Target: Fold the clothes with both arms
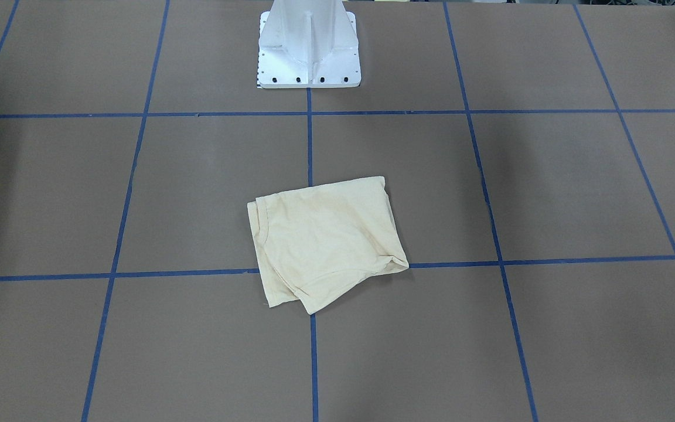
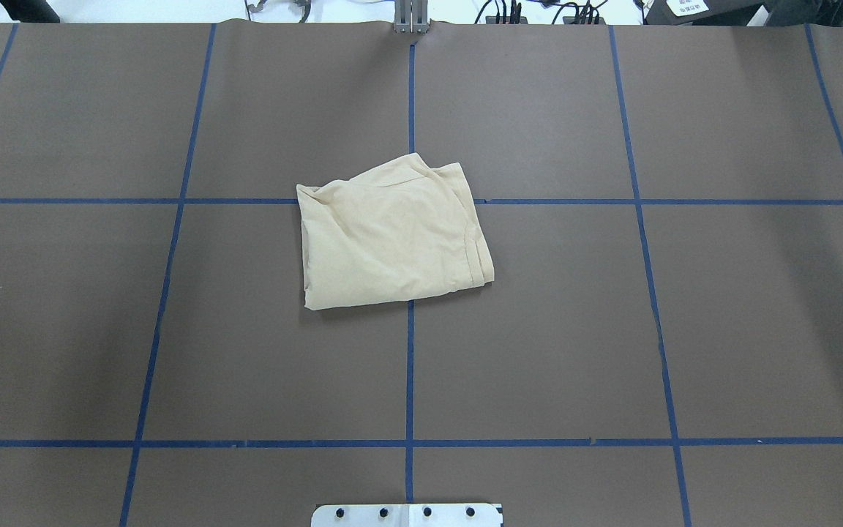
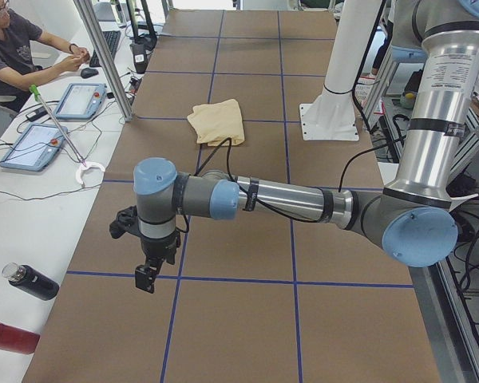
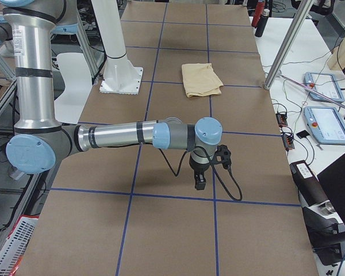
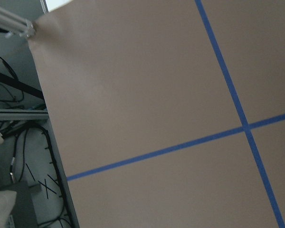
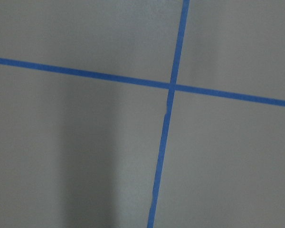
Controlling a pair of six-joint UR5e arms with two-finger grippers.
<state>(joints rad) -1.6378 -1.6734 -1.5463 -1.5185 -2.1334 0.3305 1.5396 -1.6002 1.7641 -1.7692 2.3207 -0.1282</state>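
The pale cream-yellow T-shirt (image 1: 326, 240) lies folded into a compact rectangle near the table's middle, and I see it in the overhead view (image 2: 392, 234) and both side views (image 3: 217, 122) (image 4: 201, 79). Its print and neck label are hidden. My left gripper (image 3: 146, 278) hangs pointing down over bare table, far from the shirt. My right gripper (image 4: 199, 183) does the same at the other end. Both show only in the side views, so I cannot tell whether they are open or shut. The wrist views show only brown table and blue tape, save for cables and metal framing past the table's edge in the left one.
The white pedestal base (image 1: 308, 53) stands behind the shirt. Blue tape lines (image 2: 410, 366) grid the brown table. An operator (image 3: 16, 48) sits past the far edge with teach pendants (image 3: 80, 100). Bottles (image 3: 32, 281) lie beside the table's end on my left.
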